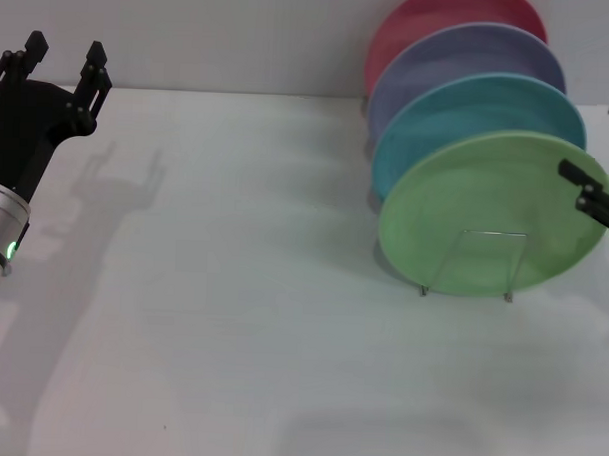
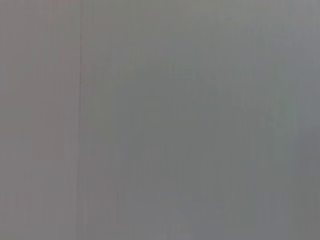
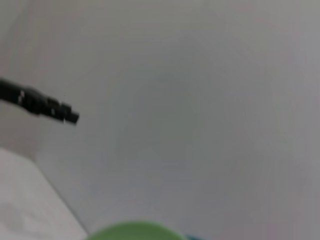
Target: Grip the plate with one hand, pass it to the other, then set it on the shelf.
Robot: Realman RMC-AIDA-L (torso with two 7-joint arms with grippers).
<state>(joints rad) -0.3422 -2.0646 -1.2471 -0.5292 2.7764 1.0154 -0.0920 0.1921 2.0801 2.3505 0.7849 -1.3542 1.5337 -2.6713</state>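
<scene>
Right pincer open beside plate, upright on shelf, facing forward

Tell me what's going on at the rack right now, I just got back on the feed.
The green plate stands upright at the front of the wire rack, ahead of the blue plate, lavender plate and pink plate. The right gripper is at the green plate's right edge; it is not gripping the plate. The left gripper is raised over the table on the far left, fingers open, holding nothing.
</scene>
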